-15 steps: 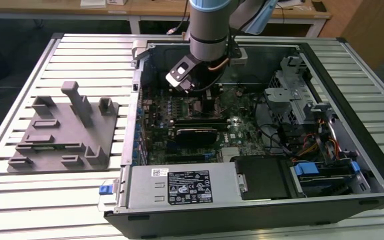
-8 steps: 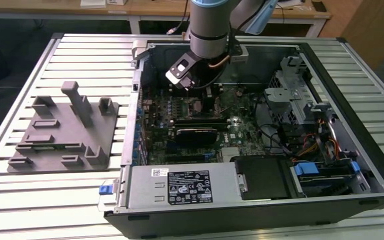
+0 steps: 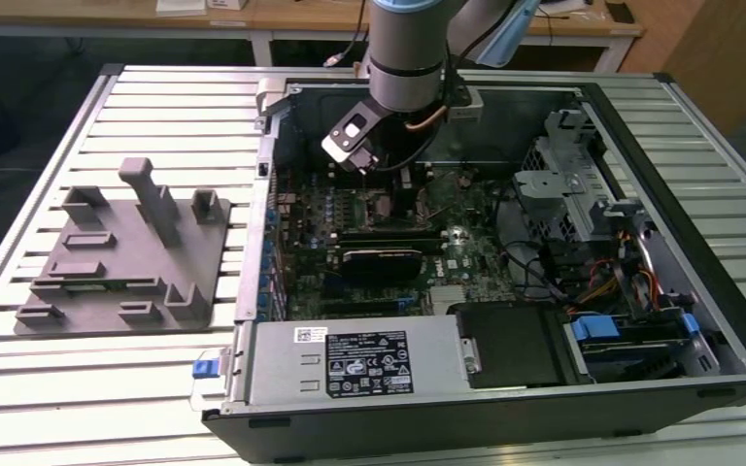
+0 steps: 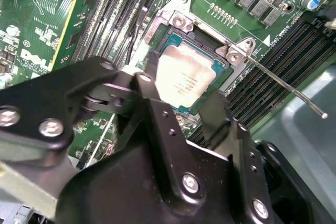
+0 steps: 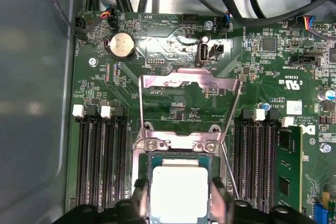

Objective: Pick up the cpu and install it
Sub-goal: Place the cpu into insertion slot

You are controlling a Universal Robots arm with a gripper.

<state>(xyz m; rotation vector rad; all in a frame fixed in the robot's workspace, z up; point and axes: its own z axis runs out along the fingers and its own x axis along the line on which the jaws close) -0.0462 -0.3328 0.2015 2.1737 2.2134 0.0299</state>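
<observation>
slatted metal table; wooden desk behind it; dark floor; wooden panel beside desk

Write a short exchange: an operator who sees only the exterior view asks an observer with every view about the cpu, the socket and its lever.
Operator: What lies under the gripper?
Observer: The cpu, at the opening of the socket, seen in both wrist views.
Operator: Is the socket covered?
Observer: No. In the first wrist view its metal load plate is swung open, away from the cpu.
Operator: And the lever?
Observer: In the second wrist view the lever juts out beside the socket.
</observation>
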